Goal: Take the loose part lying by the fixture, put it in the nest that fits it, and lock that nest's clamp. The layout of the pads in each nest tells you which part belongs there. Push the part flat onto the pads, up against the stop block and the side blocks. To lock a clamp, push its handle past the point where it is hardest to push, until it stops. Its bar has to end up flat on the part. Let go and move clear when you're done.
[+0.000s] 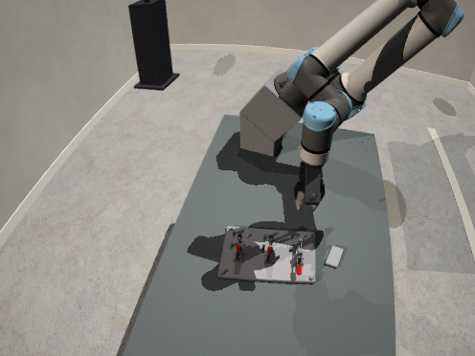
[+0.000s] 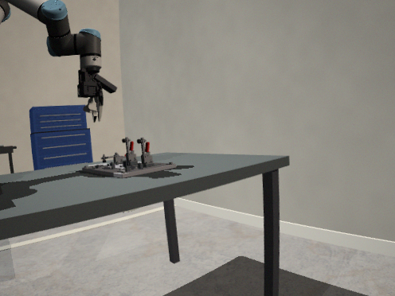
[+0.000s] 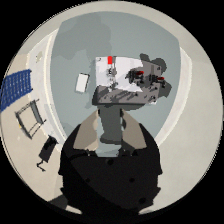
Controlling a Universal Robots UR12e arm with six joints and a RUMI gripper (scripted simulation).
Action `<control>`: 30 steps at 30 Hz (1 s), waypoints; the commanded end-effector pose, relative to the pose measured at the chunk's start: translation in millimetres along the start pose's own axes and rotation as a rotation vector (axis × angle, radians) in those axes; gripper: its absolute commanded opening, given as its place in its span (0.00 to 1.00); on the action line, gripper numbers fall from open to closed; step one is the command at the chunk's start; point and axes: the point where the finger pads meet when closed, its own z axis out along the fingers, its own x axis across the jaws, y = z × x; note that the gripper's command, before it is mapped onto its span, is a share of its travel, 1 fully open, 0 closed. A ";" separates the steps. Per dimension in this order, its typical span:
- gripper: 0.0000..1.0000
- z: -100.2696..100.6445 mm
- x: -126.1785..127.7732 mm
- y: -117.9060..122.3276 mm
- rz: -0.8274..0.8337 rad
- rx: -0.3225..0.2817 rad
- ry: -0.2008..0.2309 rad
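The fixture plate (image 1: pixel 268 255) is the landmark here, lying flat on the grey-green table (image 1: pixel 268 316). Three clamps stand along it in a row. In the top view the two at the left and middle carry their red handles (image 1: pixel 237 247) upright — seen from the exterior view these two handles (image 2: pixel 131 146) stand clearly above the plate — while the clamp at the right end shows its red handle (image 1: pixel 299 270) lower and nearer the plate's front edge.

Just beside the plate's right end, apart from it and flat on the table, lies the loose part (image 1: pixel 334 256), a small pale rectangular slab. In the wrist view it shows as a white patch (image 3: pixel 82 83) to the left of the plate (image 3: pixel 127 82). It sits in no nest, and nothing touches it.

Behind the plate, and well above it, hangs the gripper (image 1: pixel 306 203), pointing down toward the table. Its jaws stand partly open, narrow rather than wide, with nothing between them. The exterior view shows the gripper (image 2: pixel 96 112) high over the far end of the plate (image 2: pixel 127 169), with open air between fingertips and clamps.

Farther back from the plate, the arm's grey base block (image 1: pixel 265 120) sits on the table's rear part. Beyond the table, off to the plate's left rear, a tall black column (image 1: pixel 150 45) stands on the floor; the exterior view shows a blue cabinet (image 2: pixel 60 135) behind the table.
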 end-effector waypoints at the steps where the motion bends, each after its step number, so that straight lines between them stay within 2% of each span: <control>1: 0.28 0.7 0.4 0.6 0.002 0.000 -0.001; 30: 0.28 3.2 0.2 -0.5 0.002 0.000 0.003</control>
